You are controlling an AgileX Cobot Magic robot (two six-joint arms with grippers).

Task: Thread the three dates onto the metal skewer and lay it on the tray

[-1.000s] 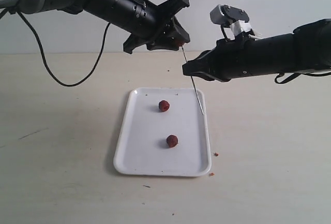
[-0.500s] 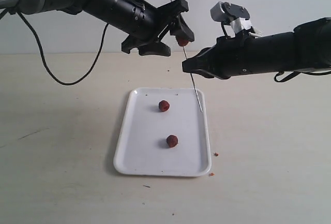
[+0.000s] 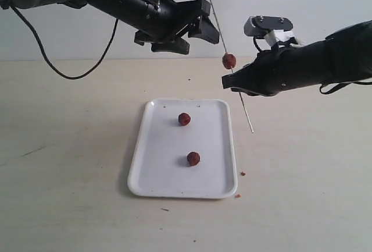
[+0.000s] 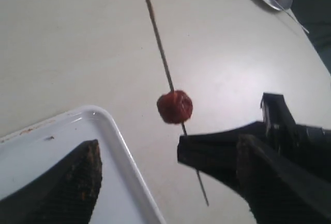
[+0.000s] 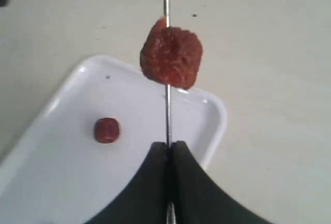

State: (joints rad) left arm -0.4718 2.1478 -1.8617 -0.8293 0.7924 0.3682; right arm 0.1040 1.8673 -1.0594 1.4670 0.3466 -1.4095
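Observation:
My right gripper (image 3: 233, 83) is shut on the metal skewer (image 3: 218, 24), which stands tilted in the air to the right of the tray (image 3: 152, 176). One date (image 3: 229, 61) is threaded on the skewer just above the grip; in the right wrist view this date (image 5: 171, 56) sits above my shut gripper (image 5: 167, 146). Two dates (image 3: 184, 119) (image 3: 193, 159) lie on the white tray. My left gripper (image 3: 200, 36) hangs open and empty up and to the left of the skewer. In the left wrist view the threaded date (image 4: 175, 107) shows between its spread fingers (image 4: 72, 182).
A black cable (image 3: 70, 86) droops from the left arm in a loop. Small red crumbs (image 3: 243, 173) lie by the tray's front right corner. The skewer's lower tip (image 3: 251, 130) hangs just off the tray's right rim.
The left gripper has let go of the date. The right gripper has carried the skewer, with the date on it, to the right, off the tray.

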